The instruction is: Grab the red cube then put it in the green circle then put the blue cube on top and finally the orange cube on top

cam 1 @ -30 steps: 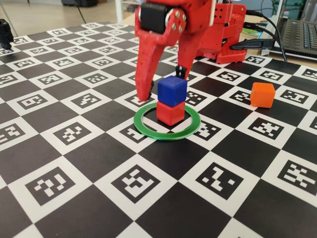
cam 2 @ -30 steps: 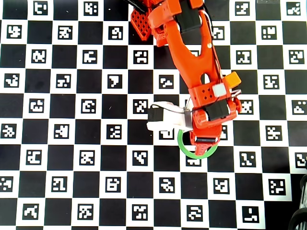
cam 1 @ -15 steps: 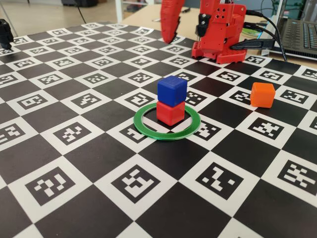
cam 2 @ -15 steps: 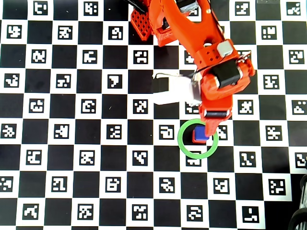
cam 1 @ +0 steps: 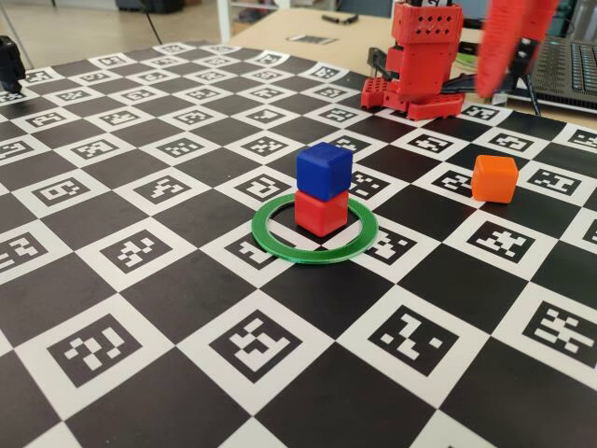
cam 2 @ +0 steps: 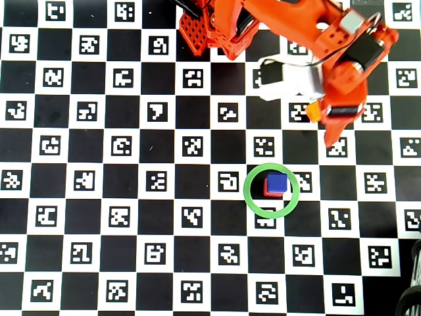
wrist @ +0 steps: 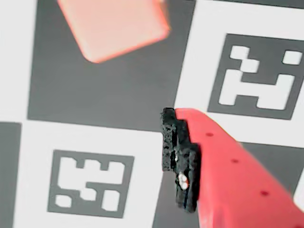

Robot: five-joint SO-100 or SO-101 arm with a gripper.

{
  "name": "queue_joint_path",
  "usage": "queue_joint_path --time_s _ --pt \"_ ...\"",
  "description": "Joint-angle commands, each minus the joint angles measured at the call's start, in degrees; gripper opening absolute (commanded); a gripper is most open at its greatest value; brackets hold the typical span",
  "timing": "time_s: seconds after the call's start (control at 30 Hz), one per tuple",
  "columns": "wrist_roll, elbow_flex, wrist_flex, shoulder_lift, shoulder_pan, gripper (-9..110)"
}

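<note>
Checkerboard mat (cam 1: 187,308) printed with coded squares covered the table; a laptop (cam 1: 564,61) sat behind. The blue cube (cam 1: 324,171) rested on the red cube (cam 1: 321,212) inside the green circle (cam 1: 314,245). The orange cube (cam 1: 493,178) lay apart. The gripper (cam 2: 333,135) hung above it, jaw state impossible to tell.

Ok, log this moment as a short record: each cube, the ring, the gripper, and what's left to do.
red cube: inside the green circle, on the board
blue cube: stacked on the red cube
orange cube: alone on the board, right of the stack in the fixed view
gripper: raised, over the orange cube in the overhead view, holding nothing; whether open or shut cannot be told
stack: two of three cubes
left to do: orange cube on top
</note>
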Motion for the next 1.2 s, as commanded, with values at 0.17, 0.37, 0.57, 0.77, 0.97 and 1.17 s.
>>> queue_joint_path --time_s 0.17,0.37,0.57,0.77,0.97,1.17 --pt "1.0 8.0 -11.2 4.1 0.3 43" --pt "1.8 13.4 -15.0 4.0 -0.1 44" --pt "1.9 17.7 -19.0 3.2 -0.6 45" --pt "2.0 20.6 -23.0 1.1 -0.8 45" --pt "2.0 22.4 -26.7 -3.4 -0.9 45" --pt "1.8 22.8 -27.7 -4.4 -0.8 45"
